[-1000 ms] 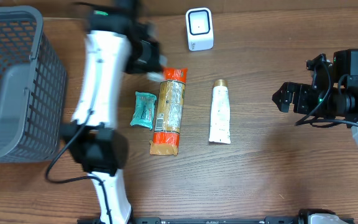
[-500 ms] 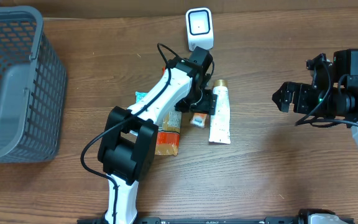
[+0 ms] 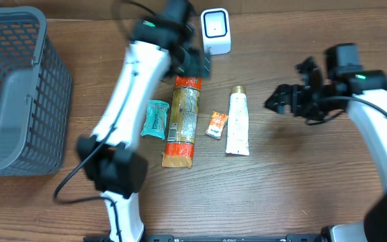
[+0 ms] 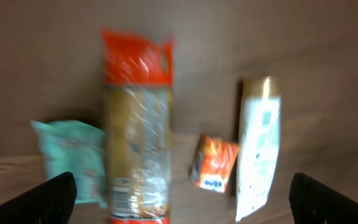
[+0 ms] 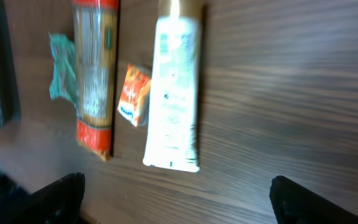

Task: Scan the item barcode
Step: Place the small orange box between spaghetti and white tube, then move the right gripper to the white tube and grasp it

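Your orange packet (image 3: 216, 125) lies flat on the table (image 3: 301, 195), between the pasta bag (image 3: 182, 121) and the white tube (image 3: 238, 122). Long axis runs near-to-far, slightly tilted, orange end toward the scanner (image 3: 216, 31). Left gripper (image 4: 182, 190) wide, empty. Right gripper (image 5: 176, 186) wide, empty.

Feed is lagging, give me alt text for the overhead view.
Four items lie in a row: teal packet, long pasta pack, small orange sachet, white tube. The left hand hovers between the pasta pack's top and the white scanner; the right hand is right of the tube. A grey basket sits far left.
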Controlling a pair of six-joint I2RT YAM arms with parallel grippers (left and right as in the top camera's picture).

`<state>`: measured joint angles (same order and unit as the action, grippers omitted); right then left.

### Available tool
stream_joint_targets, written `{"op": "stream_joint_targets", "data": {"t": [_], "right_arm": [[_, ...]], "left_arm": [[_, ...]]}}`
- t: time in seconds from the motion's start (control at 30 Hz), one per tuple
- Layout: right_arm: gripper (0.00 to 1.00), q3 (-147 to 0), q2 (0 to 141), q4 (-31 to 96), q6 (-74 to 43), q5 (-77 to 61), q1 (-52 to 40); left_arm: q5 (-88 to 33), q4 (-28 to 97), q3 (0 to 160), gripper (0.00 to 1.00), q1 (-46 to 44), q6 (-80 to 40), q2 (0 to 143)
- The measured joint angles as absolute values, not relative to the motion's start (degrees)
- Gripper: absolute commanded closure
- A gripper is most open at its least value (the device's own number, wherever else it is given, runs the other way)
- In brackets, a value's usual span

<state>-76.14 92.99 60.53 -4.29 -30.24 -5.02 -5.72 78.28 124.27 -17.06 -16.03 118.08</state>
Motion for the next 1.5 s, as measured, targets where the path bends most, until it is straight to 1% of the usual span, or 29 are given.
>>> {"op": "stream_joint_targets", "data": {"t": [0.13, 0.3, 0.43, 0.47, 0.5, 0.57, 0.77, 0.8, 0.93, 1.07, 1.13, 1.17, 1.23, 1.27, 1.33, 1.5], "right_arm": [[0.09, -76.14, 99.96, 57.43, -4.58, -31.79, -9.74], [0.11, -76.14, 107.26, 52.97, -5.02, -32.82, -12.95], [0.15, -76.14, 109.8, 49.78, -5.52, -32.84, -13.23], [0.19, -76.14, 110.26, 49.08, -5.63, -32.84, -13.3], [0.2, -76.14, 110.96, 48.4, -5.72, -32.82, -13.43], [0.27, -76.14, 112.49, 47.68, -5.8, -32.82, -14.0], [0.31, -76.14, 116.07, 47.55, -5.98, -32.82, -15.03], [0.34, -76.14, 116.55, 47.51, -6.0, -32.8, -15.05], [0.4, -76.09, 116.81, 46.41, -6.13, -31.94, -15.05], [0.48, -74.17, 116.77, 42.28, -6.09, -31.97, -15.03], [0.6, -72.44, 116.27, 39.9, -6.11, -32.99, -14.9], [0.73, -71.46, 116.03, 38.79, -6.33, -33.58, -14.66], [0.93, -70.26, 115.98, 37.95, -6.15, -35.64, -14.33], [0.96, -69.95, 115.98, 38.11, -6.42, -36.51, -14.09], [0.96, -69.91, 115.79, 38.41, -6.28, -39.53, -13.23], [0.96, -69.63, 115.7, 39.09, -6.22, -41.71, -11.75]], "left_arm": [[-5.02, 81.8, 133.27, 0.0, -11.42, -15.73, 113.65], [-4.56, 82.78, 135.33, 0.0, -7.73, -15.59, 111.61], [-4.43, 83.7, 134.93, 0.0, -7.4, -15.22, 112.31], [-4.4, 83.9, 134.74, 0.0, -7.4, -15.2, 112.42], [-4.43, 84.05, 134.58, 0.0, -7.4, -15.03, 112.46], [-4.4, 84.05, 134.56, 0.0, -7.4, -15.0, 112.53], [-4.4, 84.05, 134.56, 0.0, -7.4, -15.0, 112.53], [-4.4, 84.05, 134.56, 0.0, -7.4, -15.0, 112.53], [-4.43, 84.05, 134.56, 0.0, -7.4, -15.0, 112.53], [-4.4, 84.05, 134.56, 0.0, -7.4, -14.98, 112.53], [-4.4, 84.05, 134.56, 0.0, -7.4, -14.98, 112.53], [-4.4, 84.05, 134.56, 0.0, -7.4, -14.98, 112.53], [-4.4, 84.03, 134.56, 0.0, -7.4, -14.98, 112.53], [-4.4, 84.05, 134.56, 0.0, -7.4, -14.98, 112.53], [-4.4, 84.03, 134.56, 0.0, -7.4, -14.98, 112.53], [-4.4, 84.05, 134.56, 0.0, -7.4, -14.98, 112.53]]}}
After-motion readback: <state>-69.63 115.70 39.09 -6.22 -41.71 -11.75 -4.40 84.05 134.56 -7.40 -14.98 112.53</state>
